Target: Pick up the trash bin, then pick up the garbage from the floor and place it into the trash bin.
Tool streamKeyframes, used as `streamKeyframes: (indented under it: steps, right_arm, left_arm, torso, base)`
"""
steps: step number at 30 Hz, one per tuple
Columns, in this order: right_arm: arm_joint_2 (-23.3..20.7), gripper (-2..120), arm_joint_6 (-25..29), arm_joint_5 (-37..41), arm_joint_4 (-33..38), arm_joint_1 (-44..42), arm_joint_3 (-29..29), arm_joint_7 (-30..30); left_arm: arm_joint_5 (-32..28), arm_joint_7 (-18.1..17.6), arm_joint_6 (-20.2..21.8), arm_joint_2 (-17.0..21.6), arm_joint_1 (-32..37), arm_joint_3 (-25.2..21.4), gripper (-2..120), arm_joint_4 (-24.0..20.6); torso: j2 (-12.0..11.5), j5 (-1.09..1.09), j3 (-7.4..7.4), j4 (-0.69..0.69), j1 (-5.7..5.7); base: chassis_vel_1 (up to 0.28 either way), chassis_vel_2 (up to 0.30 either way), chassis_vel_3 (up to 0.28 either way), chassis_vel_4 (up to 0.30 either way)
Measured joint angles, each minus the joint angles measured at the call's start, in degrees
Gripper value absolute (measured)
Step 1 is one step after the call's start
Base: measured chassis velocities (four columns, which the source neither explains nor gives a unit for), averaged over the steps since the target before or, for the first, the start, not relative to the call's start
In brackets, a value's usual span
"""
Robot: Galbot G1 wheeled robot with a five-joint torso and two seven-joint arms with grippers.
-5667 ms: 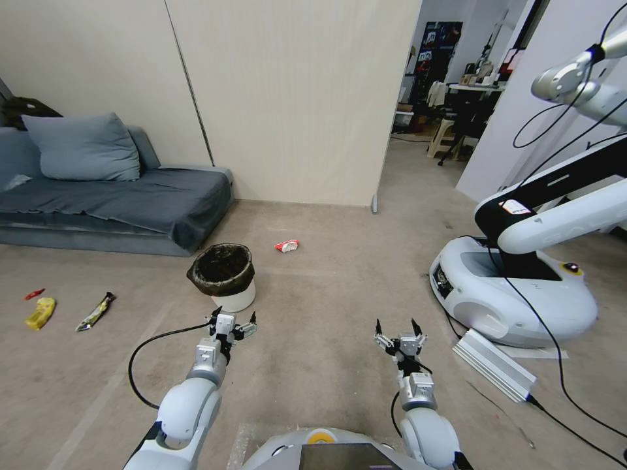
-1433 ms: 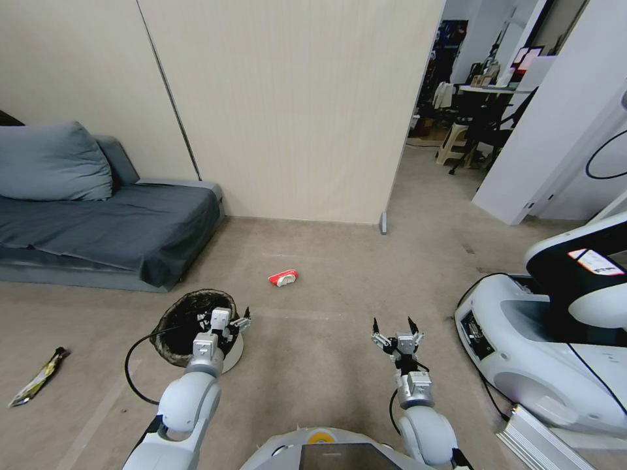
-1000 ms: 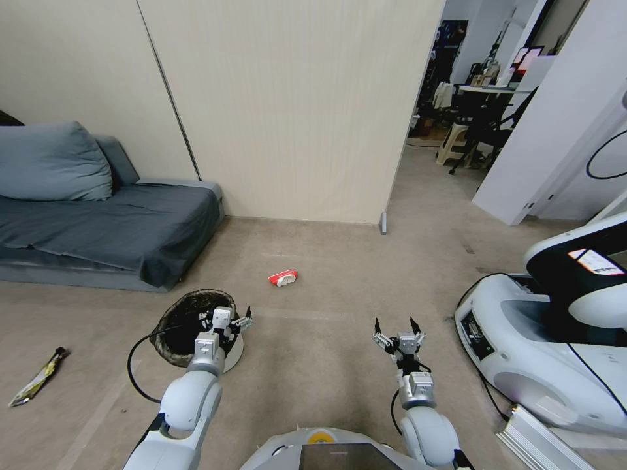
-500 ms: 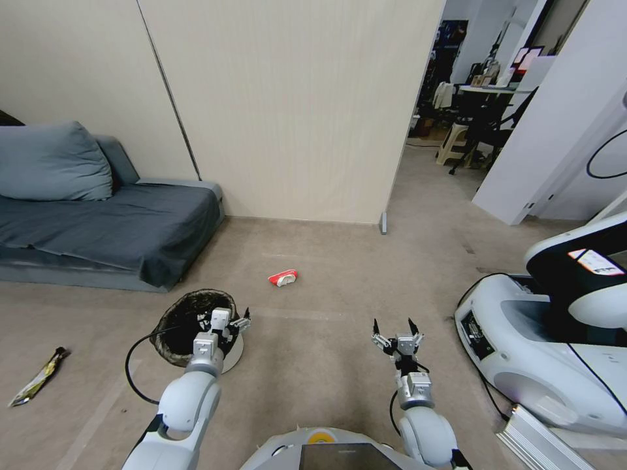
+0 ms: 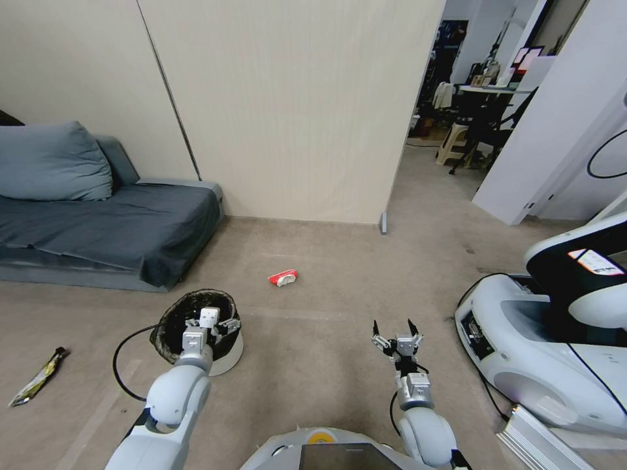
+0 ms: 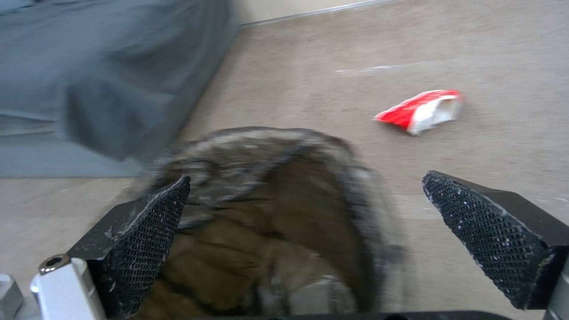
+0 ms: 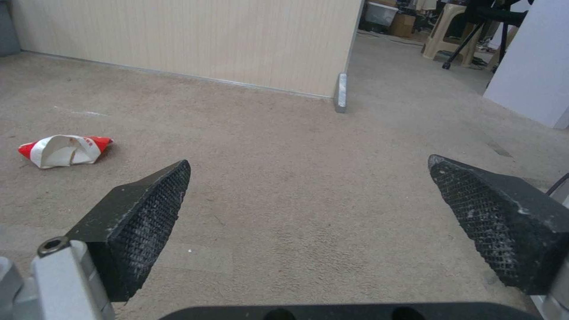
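The trash bin [image 5: 230, 352] is a small white bucket with a black liner [image 5: 171, 321] and stands on the carpet at front left. My left gripper [image 5: 209, 318] hangs open just above the bin's mouth. In the left wrist view the liner [image 6: 266, 209] lies between the left gripper's [image 6: 306, 178] spread fingers. One piece of garbage, a red-and-white wrapper [image 5: 283, 278] [image 6: 424, 111] [image 7: 62, 150], lies on the floor beyond the bin. A dark snack packet [image 5: 38, 377] lies far left. My right gripper [image 5: 394, 328] [image 7: 308, 161] is open and empty over bare carpet.
A grey sofa [image 5: 98, 228] stands at the left. A beige partition wall [image 5: 294, 111] ends at a metal foot [image 5: 383, 223]. Another white robot's base [image 5: 542, 346] with cables and a ribbed metal bar [image 5: 535, 444] sit at the right. Open carpet lies ahead.
My left gripper has swung left and now sits over the bin's mouth rather than at its right rim. The right arm holds still. Compared with the oldest frame, the camera is closer to the bin.
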Motion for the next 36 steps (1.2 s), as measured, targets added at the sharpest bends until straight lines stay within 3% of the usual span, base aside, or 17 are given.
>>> streamKeyframes:
  steps: [11,18,21,31,36]
  right_arm:
    - [0.1,100,0.4,-0.6,-0.8,0.0,-0.2,0.1]
    - [0.3,100,0.7,-0.8,-1.5,0.1,-0.6,0.1]
    - [0.1,100,0.8,-0.8,-1.7,0.3,-0.5,0.2]
    - [0.3,100,0.6,-0.9,-1.8,0.5,-0.6,0.2]
    - [0.3,100,0.6,-1.1,-1.9,0.5,-0.8,0.2]
  left_arm:
    - [-7.2,-1.8,4.4,3.6,-1.5,-11.0,100,1.0]
    - [-10.4,-2.6,4.8,6.7,-3.0,-17.2,100,4.6]
    - [-11.8,-2.3,4.8,8.3,-3.3,-20.3,100,8.1]
    - [-13.1,-1.6,4.7,8.9,-2.7,-22.6,100,11.7]
    - [-14.1,-1.1,4.7,8.0,-1.7,-20.3,100,11.7]
  torso:
    - [0.0,0.0,0.0,0.01,0.0]
    - [0.0,0.0,0.0,0.0,0.0]
    - [0.0,-0.01,0.0,0.0,0.0]
    - [0.0,0.0,0.0,0.01,0.0]
    - [0.0,0.0,0.0,0.01,0.0]
  base:
    - [0.0,0.0,0.0,0.0]
    - [0.0,0.0,0.0,0.0]
    - [0.0,0.0,0.0,0.0]
    - [0.0,0.0,0.0,0.0]
    - [0.0,0.0,0.0,0.0]
